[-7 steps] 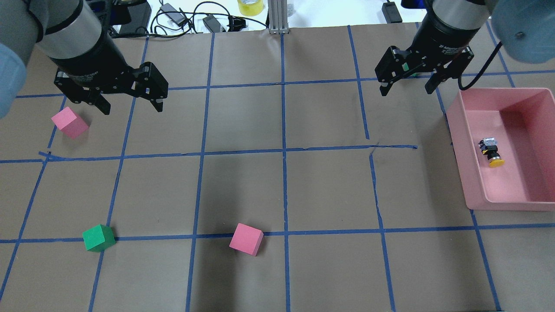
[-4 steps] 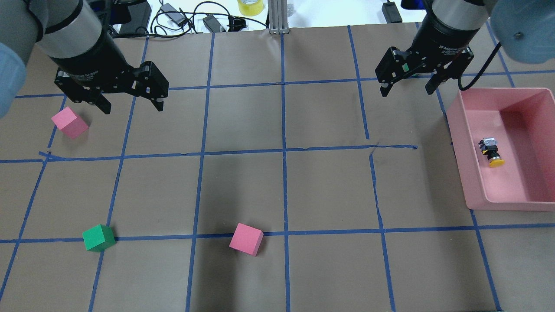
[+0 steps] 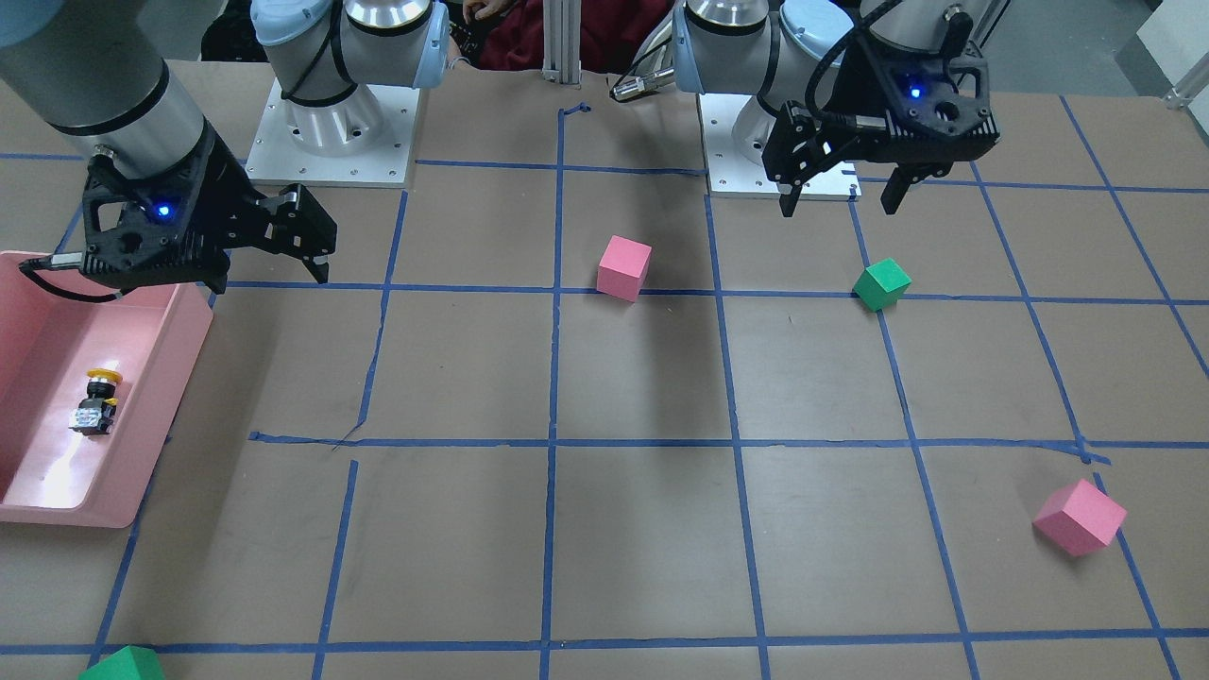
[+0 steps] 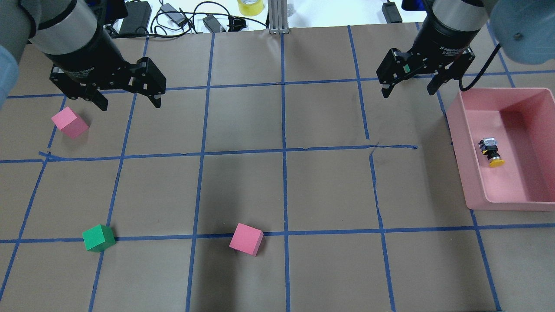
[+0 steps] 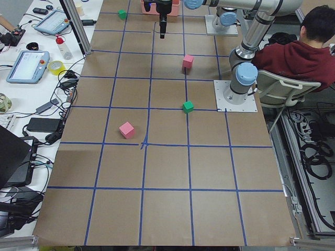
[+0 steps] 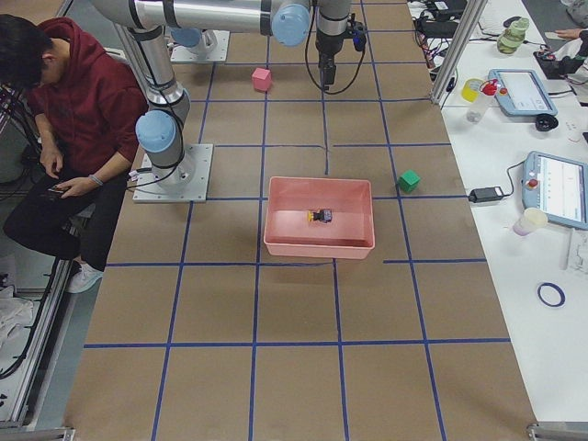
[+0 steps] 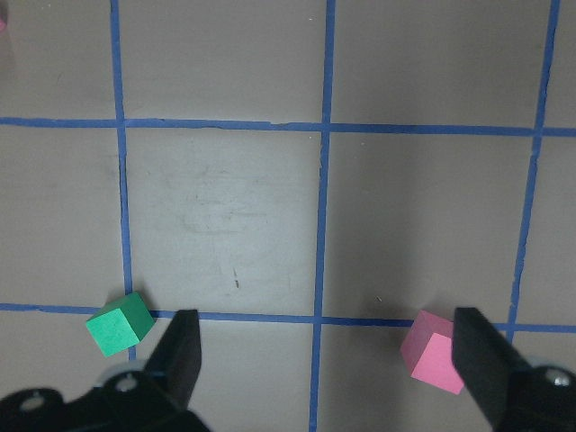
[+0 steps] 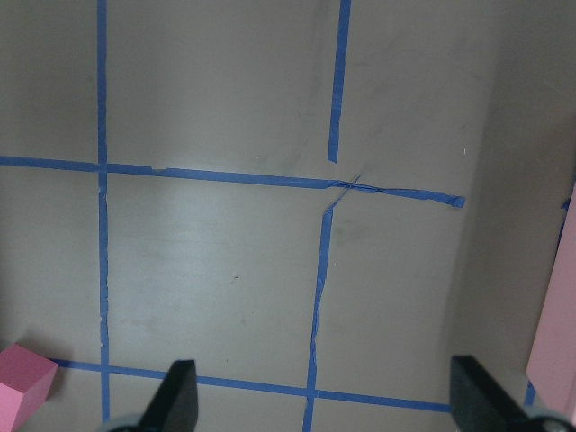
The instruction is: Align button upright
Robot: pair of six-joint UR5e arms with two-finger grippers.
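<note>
**A:** Overhead first. What has changed in the last second?

**B:** Little. The left gripper (image 4: 128,103) has drifted slightly toward the far edge, away from the pink cube (image 4: 69,122) near it. The right gripper (image 4: 408,92) has barely shifted. Both jaws are spread wide with nothing in them, as before. The button (image 4: 491,152) has not moved. It lies on its side on the floor of the pink bin (image 4: 458,143), yellow cap toward the near edge.

**A:** Any writing?

**B:** White lettering (image 4: 448,50) on the collar above each gripper, too small to read.

**A:** The front-facing view?

**B:** Both grippers hang above the table, fingers far apart and empty. The button lies flat in the bin, well apart from the right gripper.

**A:** The side views?

**B:** From the left end only a sliver of the bin shows. The far arm's gripper hangs near it, and I cannot tell how its jaws stand. From the right end the button is a small dark and yellow shape mid-bin. A person (image 6: 83,101) in a red hoodie sits by the robot.

**A:** The wrist cameras?

**B:** On the left wrist the fingers stand wide, with brown paper (image 7: 225,207) and blue tape (image 7: 320,225) between them. A green cube (image 7: 119,323) and a second pink cube (image 7: 432,353) show lower down. On the right wrist the fingers are equally wide and empty, and the bin's wall shows at the right edge.
</note>
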